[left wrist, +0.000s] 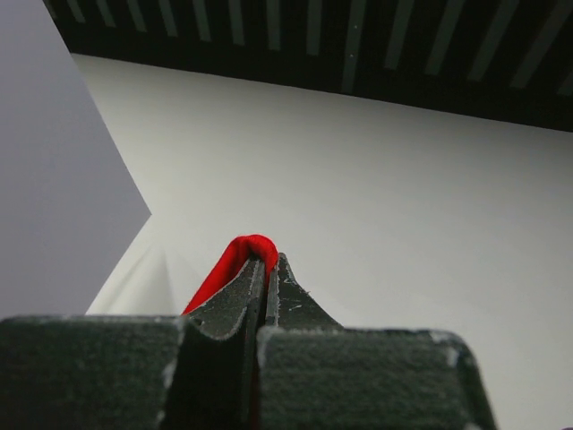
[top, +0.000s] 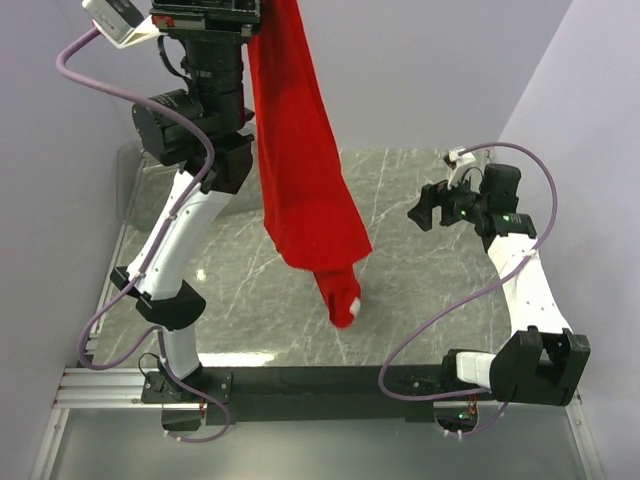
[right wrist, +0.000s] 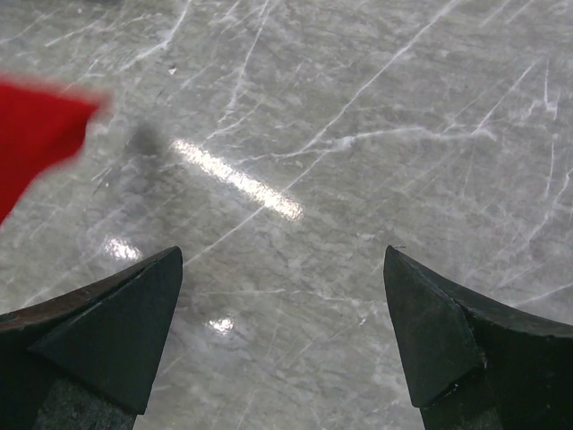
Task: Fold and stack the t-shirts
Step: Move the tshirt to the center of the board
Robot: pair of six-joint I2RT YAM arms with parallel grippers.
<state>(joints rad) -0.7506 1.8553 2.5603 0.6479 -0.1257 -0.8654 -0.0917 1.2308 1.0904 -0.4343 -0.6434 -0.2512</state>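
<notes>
Red t-shirt (top: pixel 300 170) dangles long, crumpled, pinched in left jaws.

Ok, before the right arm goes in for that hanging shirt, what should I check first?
1. Left gripper shut on the t-shirt: ok, red cloth pinched at the tips.
2. Right gripper open and empty: ok.
3. Table below the right gripper free of obstacles: ok.
4. T-shirt's lower end off the table: cannot tell from the top view.
5. T-shirt spread for folding: not ok, it hangs bunched in a narrow strip.
</notes>
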